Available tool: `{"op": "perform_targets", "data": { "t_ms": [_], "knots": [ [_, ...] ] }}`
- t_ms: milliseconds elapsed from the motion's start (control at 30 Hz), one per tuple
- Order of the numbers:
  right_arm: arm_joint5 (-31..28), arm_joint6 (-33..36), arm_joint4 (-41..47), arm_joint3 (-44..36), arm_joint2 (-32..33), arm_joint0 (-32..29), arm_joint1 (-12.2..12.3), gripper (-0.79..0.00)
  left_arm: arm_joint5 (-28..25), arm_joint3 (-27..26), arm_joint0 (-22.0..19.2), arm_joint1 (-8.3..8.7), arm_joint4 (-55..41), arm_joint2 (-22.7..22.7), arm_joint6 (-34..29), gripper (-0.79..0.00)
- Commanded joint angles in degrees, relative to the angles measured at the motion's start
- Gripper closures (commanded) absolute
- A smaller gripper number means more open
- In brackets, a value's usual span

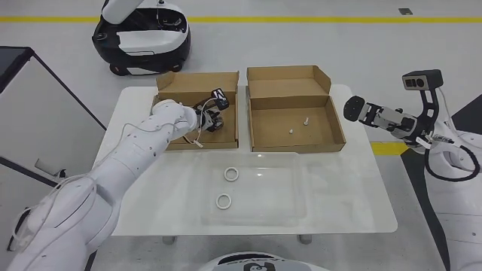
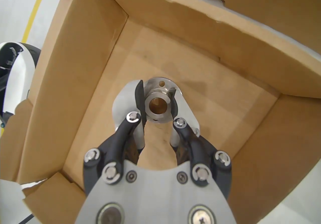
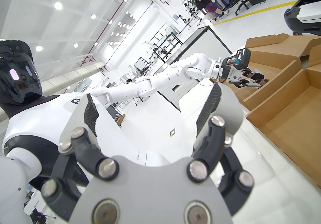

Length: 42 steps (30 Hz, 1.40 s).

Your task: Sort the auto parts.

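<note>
Metal bushing (image 2: 154, 95) sits pinched between the left fingers (image 2: 139, 99) — inside the box (image 2: 75, 84).

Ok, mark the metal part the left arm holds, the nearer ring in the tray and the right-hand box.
metal part (image 2: 155, 97): left wrist view, hub rim
nearer ring (image 1: 218, 201): top view, its band
right-hand box (image 1: 275, 132): top view, bare floor

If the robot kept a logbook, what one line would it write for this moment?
left gripper: shut on metal flanged part, over left cardboard box | right gripper: open, at table edge | tray: two rings
</note>
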Motion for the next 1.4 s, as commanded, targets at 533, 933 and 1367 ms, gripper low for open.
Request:
{"op": "perform_targets", "data": {
  "t_ms": [533,933,1367],
  "knots": [
    [0.0,0.0,0.0,0.0,0.0,0.0,0.0,-0.785,2.4,-4.9,0.4,0.11,4.2,-3.8,0.3,-0.785],
    [0.0,0.0,0.0,0.0,0.0,0.0,0.0,-0.785,-0.7,-19.0,5.1,4.67,4.6,-13.1,-6.6,-0.785],
    [0.0,0.0,0.0,0.0,0.0,0.0,0.0,-0.785,-0.7,-19.0,5.1,4.67,4.6,-13.1,-6.6,-0.785]
  ]
}}
